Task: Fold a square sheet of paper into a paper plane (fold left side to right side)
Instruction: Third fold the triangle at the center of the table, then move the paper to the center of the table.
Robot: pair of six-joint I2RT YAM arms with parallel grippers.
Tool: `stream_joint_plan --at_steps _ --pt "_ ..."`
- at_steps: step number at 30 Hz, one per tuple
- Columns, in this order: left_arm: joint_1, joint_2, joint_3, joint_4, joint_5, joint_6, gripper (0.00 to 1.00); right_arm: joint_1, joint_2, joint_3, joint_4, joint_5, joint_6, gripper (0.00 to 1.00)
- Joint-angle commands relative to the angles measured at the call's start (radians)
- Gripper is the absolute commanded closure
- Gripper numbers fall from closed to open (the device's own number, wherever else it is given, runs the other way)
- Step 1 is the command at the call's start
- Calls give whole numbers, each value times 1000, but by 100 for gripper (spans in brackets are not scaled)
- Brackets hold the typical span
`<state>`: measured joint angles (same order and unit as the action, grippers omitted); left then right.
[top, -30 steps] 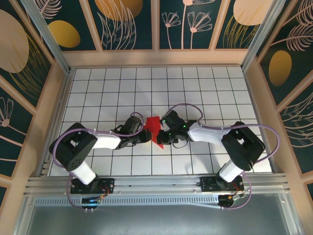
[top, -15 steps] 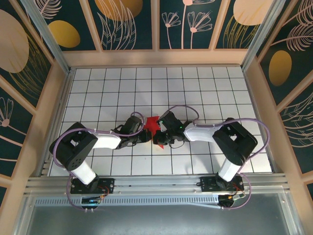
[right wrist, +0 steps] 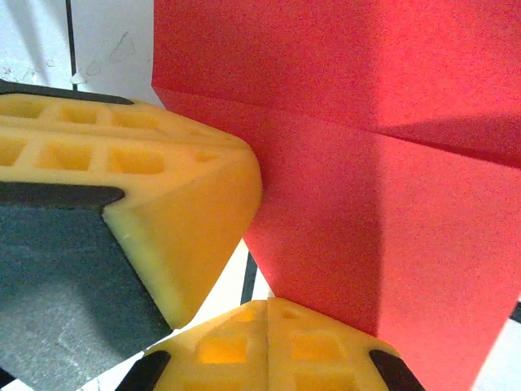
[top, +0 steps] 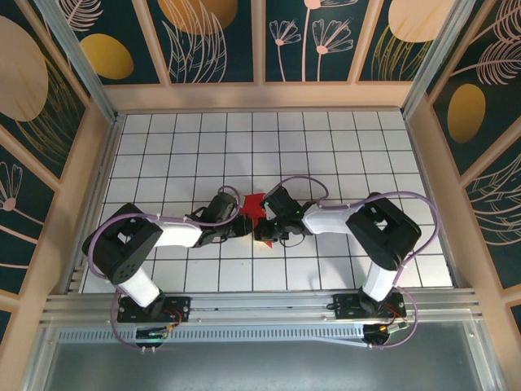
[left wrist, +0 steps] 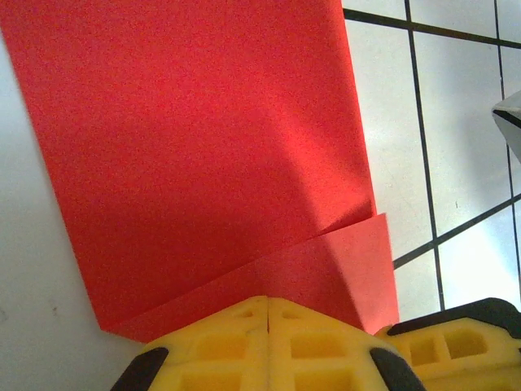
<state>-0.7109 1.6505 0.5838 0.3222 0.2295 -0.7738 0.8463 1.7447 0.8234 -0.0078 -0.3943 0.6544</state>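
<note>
No text, label, brand or number can be read on the square sheet of paper (left wrist: 203,138), gridded table (top: 163,138) or painted walls (top: 212,41).

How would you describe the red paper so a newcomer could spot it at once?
Look at the white gridded table. Near its middle the left pincer and right pincer meet, and the red paper lies between them. It alone is bright red and creased.

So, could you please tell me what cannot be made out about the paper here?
Top view: the red paper is small, partly covered by the left gripper and right gripper; folds unreadable.
Left wrist: paper's far edge cut off by the frame's top.
Right wrist: paper runs off the top and right edges.
</note>
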Motion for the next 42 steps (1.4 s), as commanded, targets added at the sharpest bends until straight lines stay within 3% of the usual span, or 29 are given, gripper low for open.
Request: stream_joint_plan --at_steps 1,14,21,29,37,42 --pt "4 36 -2 -92 -77 18 100 6 -42 -41 -90 31 9 100" --pt "4 38 36 -93 -63 -9 100 -2 -249 -155 -261 75 -2 100" --pt "4 108 122 -90 -76 6 100 -126 -385 -126 -245 92 -86 100" --pt "4 204 259 -115 -63 41 100 -353 -469 -219 -71 -16 -149 81" --pt "5 240 370 -145 -48 67 100 -409 -412 -245 88 -64 -202 72" --pt "14 147 383 -164 -53 63 77 -411 -327 -205 140 -73 -274 64"
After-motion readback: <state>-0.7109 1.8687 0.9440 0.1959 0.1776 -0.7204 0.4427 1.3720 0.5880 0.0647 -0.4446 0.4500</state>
